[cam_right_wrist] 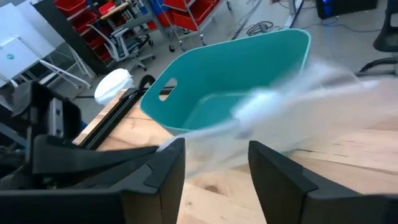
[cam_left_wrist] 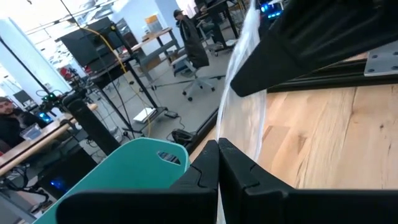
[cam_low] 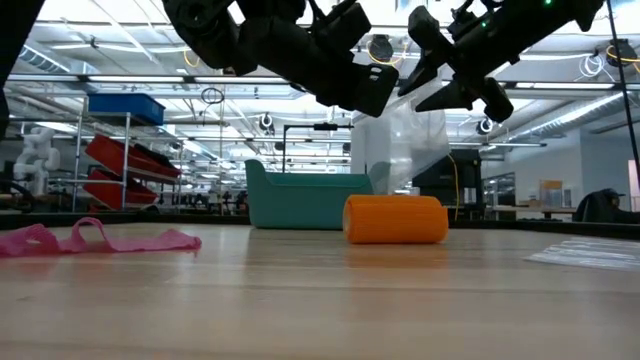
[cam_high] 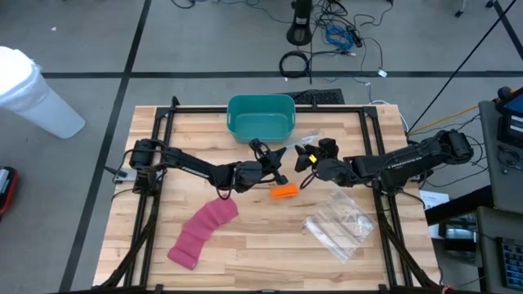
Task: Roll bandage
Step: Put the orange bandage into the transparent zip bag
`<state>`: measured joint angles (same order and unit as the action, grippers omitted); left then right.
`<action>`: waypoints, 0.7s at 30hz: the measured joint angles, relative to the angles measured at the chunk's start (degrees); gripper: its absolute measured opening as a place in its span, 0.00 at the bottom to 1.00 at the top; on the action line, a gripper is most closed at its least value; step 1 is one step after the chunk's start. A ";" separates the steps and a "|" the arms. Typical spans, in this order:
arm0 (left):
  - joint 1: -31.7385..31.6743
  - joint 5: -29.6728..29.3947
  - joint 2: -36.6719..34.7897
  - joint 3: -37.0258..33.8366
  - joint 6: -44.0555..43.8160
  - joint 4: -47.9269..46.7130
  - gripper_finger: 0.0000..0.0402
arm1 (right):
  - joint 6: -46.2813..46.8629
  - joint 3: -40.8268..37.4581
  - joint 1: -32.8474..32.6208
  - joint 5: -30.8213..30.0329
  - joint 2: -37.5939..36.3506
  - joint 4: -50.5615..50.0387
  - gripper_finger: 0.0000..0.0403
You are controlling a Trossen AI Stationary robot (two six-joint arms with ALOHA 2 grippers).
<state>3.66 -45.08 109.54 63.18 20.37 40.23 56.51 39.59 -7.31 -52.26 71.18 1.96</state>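
A pink bandage [cam_high: 204, 232] lies unrolled and rumpled on the table's near left [cam_low: 100, 240]. An orange roll [cam_high: 284, 192] lies on its side at the middle [cam_low: 395, 219]. Above it my left gripper [cam_high: 282, 173] is shut on a clear plastic film [cam_left_wrist: 244, 93], which hangs between the two arms [cam_low: 408, 140]. My right gripper [cam_high: 304, 173] faces it from the right, open, with the blurred film [cam_right_wrist: 273, 99] in front of its fingers. My left gripper pinches the clear film between its two shut fingers [cam_left_wrist: 202, 177], at a narrow gathered part [cam_left_wrist: 219, 155]. The fingers reach in level from the table's left. The film runs on past the fingertips toward the right arm, clear of the table. Whether my right gripper touches the film I cannot tell.
A teal bin [cam_high: 260, 117] stands at the far middle, just behind both grippers [cam_right_wrist: 249, 81]. A crumpled clear bag [cam_high: 339, 222] lies at the near right. Black frame rails [cam_high: 155, 163] run along the table's left and right sides.
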 joint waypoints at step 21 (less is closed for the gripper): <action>1.25 2.23 0.00 0.00 -0.58 -0.49 0.00 | -11.96 0.02 1.54 -0.30 7.88 7.90 0.01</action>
<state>4.91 -42.85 109.54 63.18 19.79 39.74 44.55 39.62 -5.77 -52.56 79.06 9.85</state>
